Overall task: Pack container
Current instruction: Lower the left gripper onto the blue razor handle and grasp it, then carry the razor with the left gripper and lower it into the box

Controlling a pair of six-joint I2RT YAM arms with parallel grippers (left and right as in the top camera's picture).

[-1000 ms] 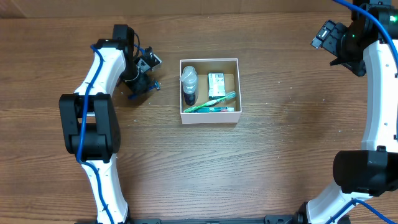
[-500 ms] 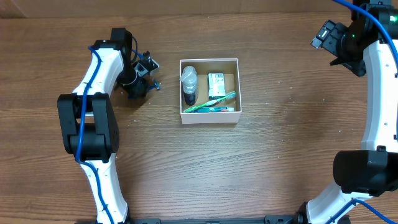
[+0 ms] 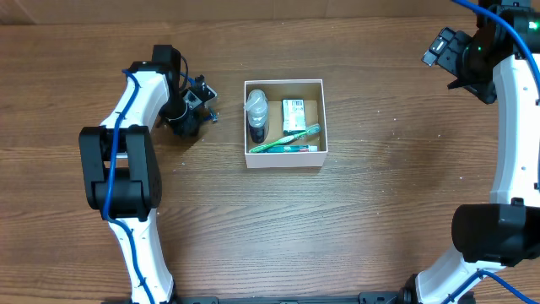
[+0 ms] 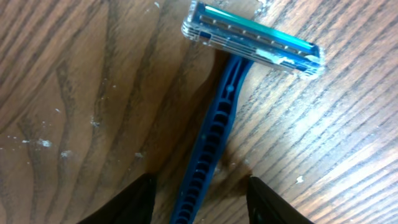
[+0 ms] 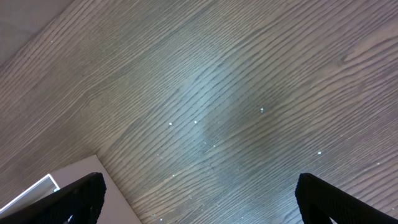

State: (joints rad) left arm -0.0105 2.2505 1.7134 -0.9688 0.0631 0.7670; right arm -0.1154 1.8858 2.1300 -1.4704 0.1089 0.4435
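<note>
The container (image 3: 284, 159), a white-walled square box with a tan floor, sits mid-table. It holds a clear bottle (image 3: 256, 112), a small box (image 3: 293, 112) and a green toothbrush (image 3: 287, 138). A blue razor (image 4: 217, 124) lies flat on the wood to its left. My left gripper (image 3: 187, 118) is low over it, mostly hiding it in the overhead view. In the left wrist view the open jaws (image 4: 199, 205) straddle the razor's handle with a gap on each side. My right gripper (image 3: 440, 48) is open and empty at the far right back, its jaws (image 5: 199, 199) over bare wood.
The table is brown wood. A white corner (image 5: 37, 193) shows at the lower left of the right wrist view; I cannot tell what it is. The right arm (image 3: 515, 127) runs along the right edge.
The left wrist has shifted slightly and turned over the razor, which is now more hidden from above. The right arm and the container have not moved.
</note>
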